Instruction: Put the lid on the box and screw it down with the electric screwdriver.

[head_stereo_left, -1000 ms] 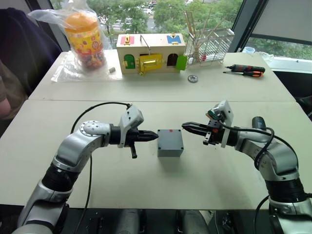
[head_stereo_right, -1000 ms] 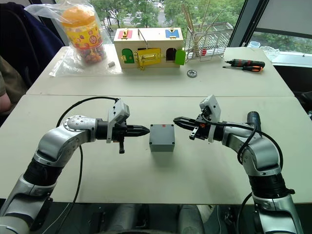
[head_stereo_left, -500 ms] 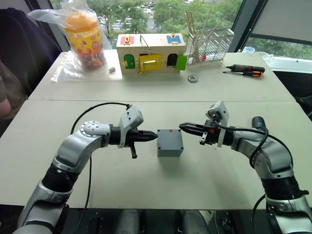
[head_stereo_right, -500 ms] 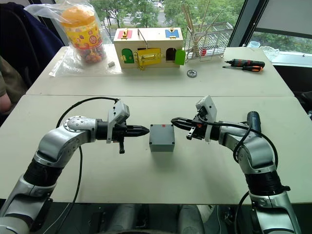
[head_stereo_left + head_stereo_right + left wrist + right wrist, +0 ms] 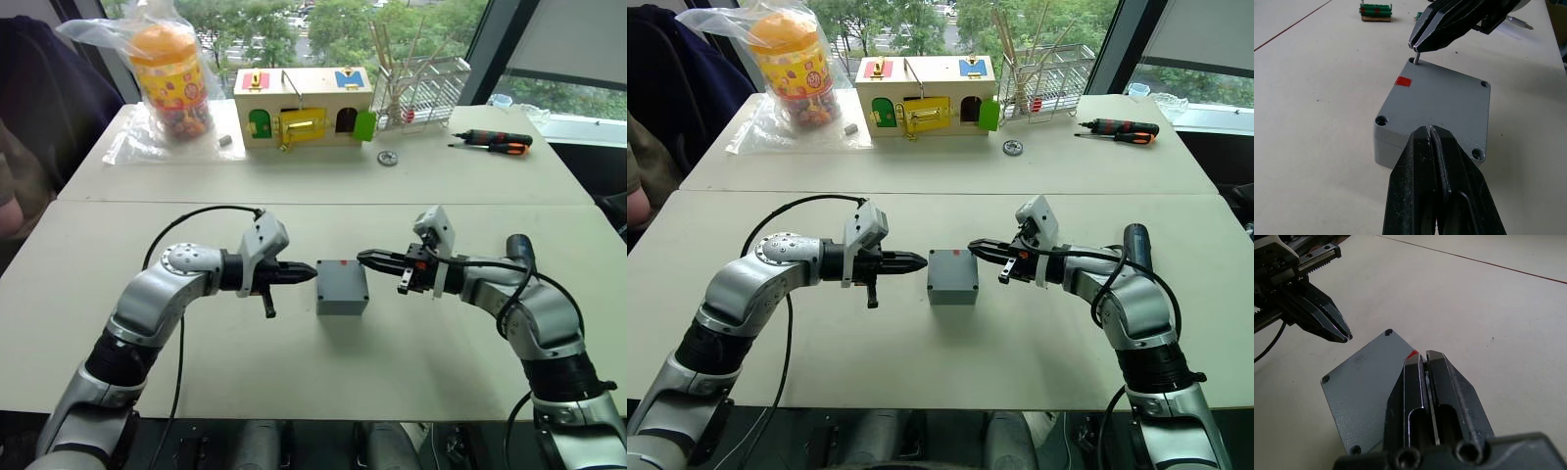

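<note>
The grey box [image 5: 342, 296] stands mid-table with the lid [image 5: 1444, 103] lying flush on top, a red mark near one corner. My left gripper [image 5: 311, 274] is shut, its tips [image 5: 1430, 128] resting at the lid's left edge. From the right, my right gripper [image 5: 361, 257] is shut on a small metal screw [image 5: 1416, 58], held upright at the lid's corner hole beside the red mark. The electric screwdriver [image 5: 1134, 238], a dark cylinder, lies on the table behind my right forearm.
At the far side stand a wooden box with coloured doors [image 5: 302, 106], a bagged orange-lidded jar [image 5: 172, 78] and a wire rack [image 5: 421, 88]. A black-and-orange hand screwdriver [image 5: 495, 140] lies far right. A person [image 5: 29, 117] sits at the left.
My right gripper has moved left, from beside the box to over the lid's corner. The left gripper and the box have stayed put.
</note>
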{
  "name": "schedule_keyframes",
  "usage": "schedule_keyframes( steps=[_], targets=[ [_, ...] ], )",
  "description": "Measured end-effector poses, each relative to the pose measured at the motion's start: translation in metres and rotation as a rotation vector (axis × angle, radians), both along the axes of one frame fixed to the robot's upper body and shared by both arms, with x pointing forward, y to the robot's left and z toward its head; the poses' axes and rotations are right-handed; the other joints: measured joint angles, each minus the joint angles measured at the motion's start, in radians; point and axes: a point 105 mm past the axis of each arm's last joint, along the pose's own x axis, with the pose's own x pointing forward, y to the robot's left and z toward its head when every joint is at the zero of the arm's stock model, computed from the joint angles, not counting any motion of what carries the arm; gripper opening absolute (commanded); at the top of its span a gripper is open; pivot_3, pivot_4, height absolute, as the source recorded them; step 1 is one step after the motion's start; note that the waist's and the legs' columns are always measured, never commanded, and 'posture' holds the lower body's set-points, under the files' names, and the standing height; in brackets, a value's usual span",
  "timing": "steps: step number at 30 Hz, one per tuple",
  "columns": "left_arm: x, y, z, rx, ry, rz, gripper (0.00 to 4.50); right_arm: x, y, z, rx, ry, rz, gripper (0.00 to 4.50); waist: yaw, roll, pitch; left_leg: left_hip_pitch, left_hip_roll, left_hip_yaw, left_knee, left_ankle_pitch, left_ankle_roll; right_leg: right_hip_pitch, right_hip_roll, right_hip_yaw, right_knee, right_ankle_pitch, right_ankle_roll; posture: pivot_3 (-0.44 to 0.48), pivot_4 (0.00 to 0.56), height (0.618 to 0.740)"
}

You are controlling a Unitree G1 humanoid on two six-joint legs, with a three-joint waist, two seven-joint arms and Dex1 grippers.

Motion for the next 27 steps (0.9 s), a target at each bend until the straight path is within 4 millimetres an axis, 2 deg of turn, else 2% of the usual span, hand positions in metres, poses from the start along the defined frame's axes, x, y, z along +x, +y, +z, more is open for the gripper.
schedule_keyframes(
  steps=[27],
  targets=[
    [-0.0003,-0.0033,-0.0004,-0.003,-0.008,-0.007,0.00,0.0029,-0.0047,-0.0008,-0.011,0.000,-0.001,0.04,0.000,0.000,0.000,0.000,0.000,0.000,0.000,0.000,0.000,0.000,0.000,0.000,0.000,0.000,0.000,0.000,0.150,0.706]
  ],
)
